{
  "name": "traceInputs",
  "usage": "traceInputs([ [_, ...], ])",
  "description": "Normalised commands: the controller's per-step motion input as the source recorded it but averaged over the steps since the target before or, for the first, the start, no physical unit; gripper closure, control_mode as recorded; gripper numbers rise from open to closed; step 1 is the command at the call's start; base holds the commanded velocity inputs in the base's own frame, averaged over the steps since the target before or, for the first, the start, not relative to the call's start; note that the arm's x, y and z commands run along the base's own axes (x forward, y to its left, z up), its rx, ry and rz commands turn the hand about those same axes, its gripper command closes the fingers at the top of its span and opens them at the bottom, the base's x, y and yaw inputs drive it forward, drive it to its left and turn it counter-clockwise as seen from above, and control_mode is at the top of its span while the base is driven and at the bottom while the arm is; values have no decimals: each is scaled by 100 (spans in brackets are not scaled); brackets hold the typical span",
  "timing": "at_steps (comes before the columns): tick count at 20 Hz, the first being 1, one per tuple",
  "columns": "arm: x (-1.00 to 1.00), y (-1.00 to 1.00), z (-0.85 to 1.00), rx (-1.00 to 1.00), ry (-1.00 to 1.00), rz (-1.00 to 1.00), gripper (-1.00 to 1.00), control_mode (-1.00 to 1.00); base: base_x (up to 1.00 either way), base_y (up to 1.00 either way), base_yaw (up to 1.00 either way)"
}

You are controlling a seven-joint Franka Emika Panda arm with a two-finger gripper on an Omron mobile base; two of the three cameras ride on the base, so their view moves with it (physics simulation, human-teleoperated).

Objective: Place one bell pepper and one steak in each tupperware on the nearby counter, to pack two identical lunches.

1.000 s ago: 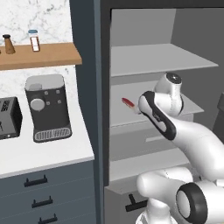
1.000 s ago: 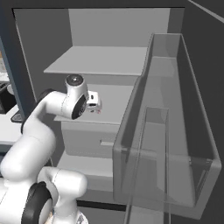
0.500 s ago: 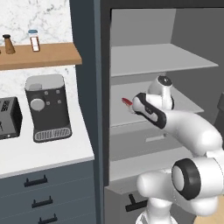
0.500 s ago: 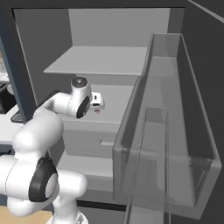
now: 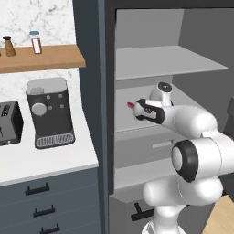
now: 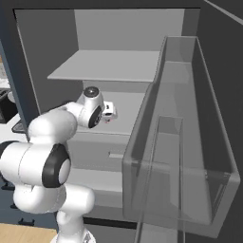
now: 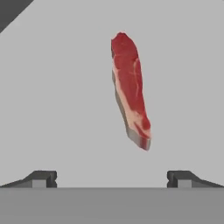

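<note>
Steak (image 7: 130, 95) lies on fridge shelf (image 7: 57, 96); end effector (image 7: 112, 177) spread wide before it.

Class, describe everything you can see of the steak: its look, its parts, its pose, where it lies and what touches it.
The steak is a long, narrow raw cut, deep red on its face with a pale pinkish fat strip along one edge and a greyish side. It lies flat on a plain grey fridge shelf, alone. In the hand view it runs lengthwise away from the open gripper, right of the midline between the two fingertips, which do not touch it. From the left base view only a small red end shows past the hand.
</note>
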Motion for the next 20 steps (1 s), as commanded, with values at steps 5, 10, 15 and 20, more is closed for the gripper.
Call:
traceInputs([
  [5, 44, -1, -29, -3, 0, 0, -100, -100, 0, 0, 0],
  [10, 46, -1, -12, -1, 0, 0, -100, -100, 0, 0, 0],
  [15, 43, -2, -2, 0, 0, 0, -100, -100, 0, 0, 0],
  [20, 14, -4, -18, 0, 1, 0, -100, -100, 0, 0, 0],
])
